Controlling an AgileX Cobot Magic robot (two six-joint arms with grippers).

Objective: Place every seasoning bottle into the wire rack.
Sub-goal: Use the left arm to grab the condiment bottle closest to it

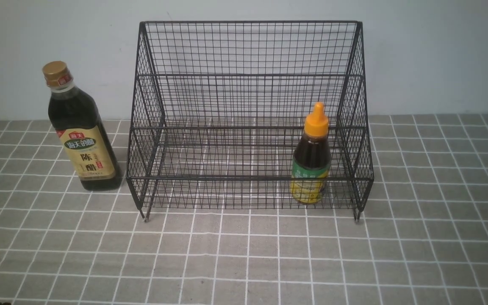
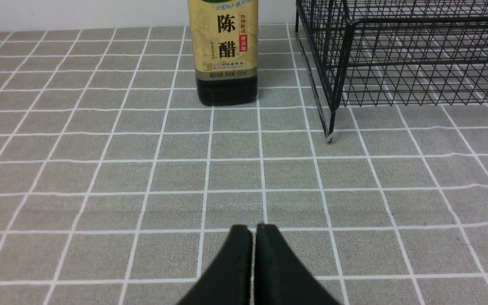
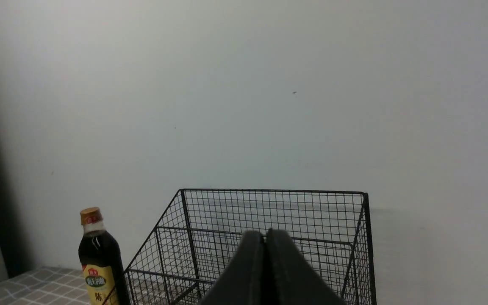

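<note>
Left of wire rack, tall bottle risks toppling against mesh if nudged; left gripper, right gripper closed, empty.

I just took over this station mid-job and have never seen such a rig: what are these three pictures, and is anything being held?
This is a robot with two arms, each ending in a gripper. The wide picture looks forward from between the arms. The other two come from wrist cameras. The black wedge low in each is that arm's gripper: the left gripper and the right gripper, both shut and holding nothing. On the grey checked cloth stands a black wire rack. The short orange-capped bottle already stands in its front tier, on the right. The tall gold-capped bottle stands on the cloth left of the rack, outside it.
</note>
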